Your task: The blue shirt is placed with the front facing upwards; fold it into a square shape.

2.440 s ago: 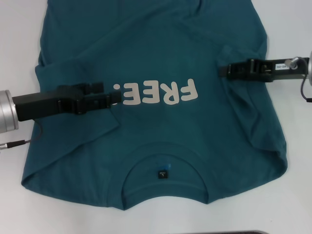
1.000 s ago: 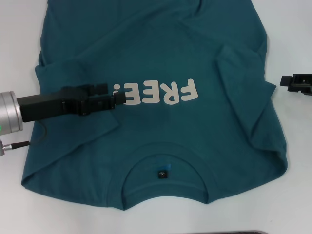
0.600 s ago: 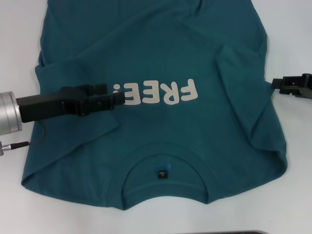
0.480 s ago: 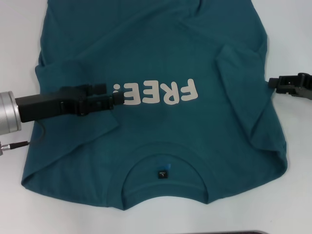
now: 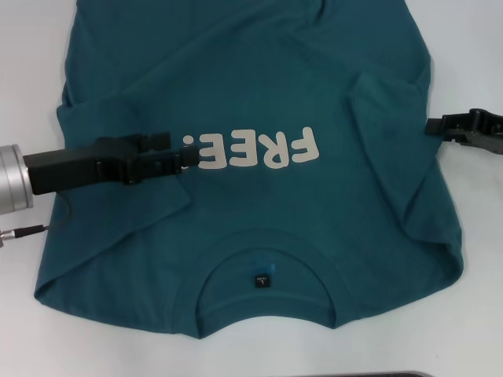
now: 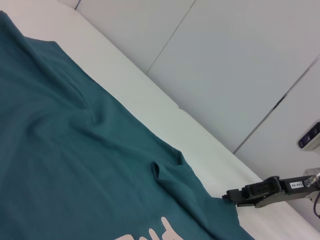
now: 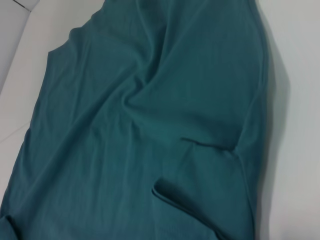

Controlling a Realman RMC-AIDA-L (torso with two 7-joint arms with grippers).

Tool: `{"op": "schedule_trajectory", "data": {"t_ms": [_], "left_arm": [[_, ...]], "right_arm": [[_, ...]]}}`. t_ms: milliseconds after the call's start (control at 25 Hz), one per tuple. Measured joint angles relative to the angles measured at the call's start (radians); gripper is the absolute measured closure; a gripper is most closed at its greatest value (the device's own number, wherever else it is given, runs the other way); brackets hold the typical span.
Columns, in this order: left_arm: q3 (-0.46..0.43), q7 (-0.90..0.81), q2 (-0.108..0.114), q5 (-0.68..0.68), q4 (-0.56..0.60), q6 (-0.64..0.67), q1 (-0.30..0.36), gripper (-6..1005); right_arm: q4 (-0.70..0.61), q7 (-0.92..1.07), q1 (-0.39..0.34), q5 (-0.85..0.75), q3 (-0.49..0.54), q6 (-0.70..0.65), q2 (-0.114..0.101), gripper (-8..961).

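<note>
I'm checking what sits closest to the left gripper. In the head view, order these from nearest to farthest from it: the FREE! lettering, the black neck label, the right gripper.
Measured from the left gripper:
1. FREE! lettering on the blue shirt, right beside its tip, mid-chest.
2. Black neck label, inside the collar at the near edge.
3. Right gripper, at the shirt's right edge.

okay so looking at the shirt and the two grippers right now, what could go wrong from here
The left gripper sits over the blue shirt beside the FREE! lettering; dragging could bunch cloth now lying smooth there. The right gripper is at the shirt's right edge, by the folded-in sleeve; a careless grab might catch both layers or undo that fold.
</note>
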Motion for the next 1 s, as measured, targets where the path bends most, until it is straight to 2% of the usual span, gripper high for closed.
{"op": "schedule_trajectory", "data": {"t_ms": [240, 360, 800, 1000], "left_arm": [[-0.002, 0.000, 0.000, 0.000, 0.000, 0.000, -0.001, 141], [-0.004, 0.000, 0.000, 0.000, 0.000, 0.000, -0.002, 142], [-0.004, 0.000, 0.000, 0.000, 0.000, 0.000, -0.002, 141], [-0.004, 0.000, 0.000, -0.004, 0.000, 0.000, -0.002, 142]], "right_arm": [[-0.001, 0.000, 0.003, 0.000, 0.000, -0.006, 0.003, 685], [-0.001, 0.000, 0.003, 0.000, 0.000, -0.007, 0.003, 880], [0.000, -0.028, 0.009, 0.019, 0.001, 0.047, 0.004, 942], [-0.001, -0.074, 0.044, 0.046, -0.001, 0.122, 0.020, 943]]}}
